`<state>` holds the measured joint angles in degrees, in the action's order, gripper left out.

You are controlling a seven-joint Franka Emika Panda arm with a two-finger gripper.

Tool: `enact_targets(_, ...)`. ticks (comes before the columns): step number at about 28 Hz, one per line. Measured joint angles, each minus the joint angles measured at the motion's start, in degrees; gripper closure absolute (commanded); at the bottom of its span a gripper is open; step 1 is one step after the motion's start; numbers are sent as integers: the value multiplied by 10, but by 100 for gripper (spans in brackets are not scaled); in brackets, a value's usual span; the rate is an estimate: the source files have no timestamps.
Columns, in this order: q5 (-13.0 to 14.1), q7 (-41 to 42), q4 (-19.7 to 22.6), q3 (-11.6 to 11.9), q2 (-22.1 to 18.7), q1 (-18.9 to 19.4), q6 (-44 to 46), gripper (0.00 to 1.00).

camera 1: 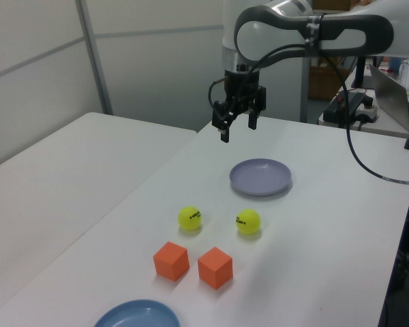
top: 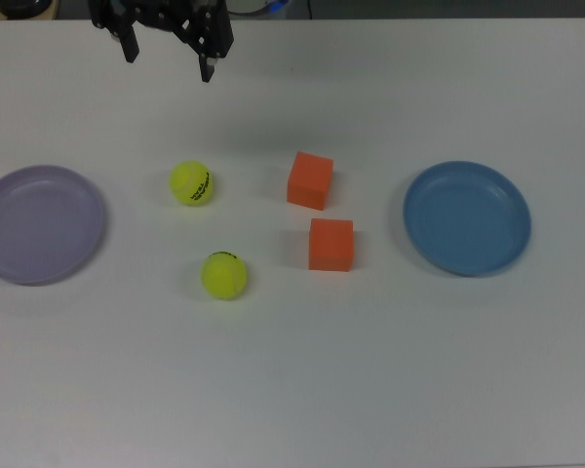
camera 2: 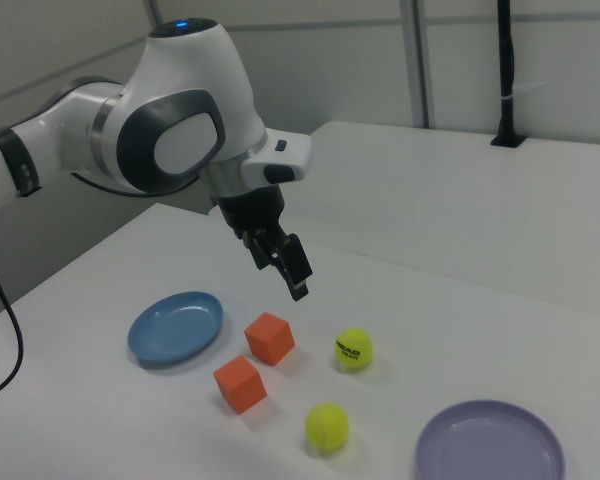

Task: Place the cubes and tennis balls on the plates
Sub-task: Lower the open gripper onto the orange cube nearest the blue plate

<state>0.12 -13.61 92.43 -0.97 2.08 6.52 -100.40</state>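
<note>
Top view: gripper spread, empty, above the counter's far edge; two tennis balls, two cubes mid-counter between lavender plate and blue plate.
Left view: fingers point down; cubes slightly skewed.
Right view: both plates empty.

balls and cubes spaced apart, open from above | both plates bare | gripper hangs unobstructed

The bench carries two orange cubes, two yellow-green tennis balls and two plates, one lavender plate and one blue plate.
</note>
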Motion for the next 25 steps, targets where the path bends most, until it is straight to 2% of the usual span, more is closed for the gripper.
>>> enact_targets(2, 8, 0, 0, -2, 0, 1, -6, 0)
enact_targets(5, 47, 2, 4, -13, 9, 5, -60, 0)
enact_targets(7, 53, 2, 5, -23, 18, 10, -84, 0)
enact_targets(16, 54, 1, 9, -71, 76, 19, -145, 0)
enact_targets(25, 54, 35, 9, -105, 132, 20, -176, 0)
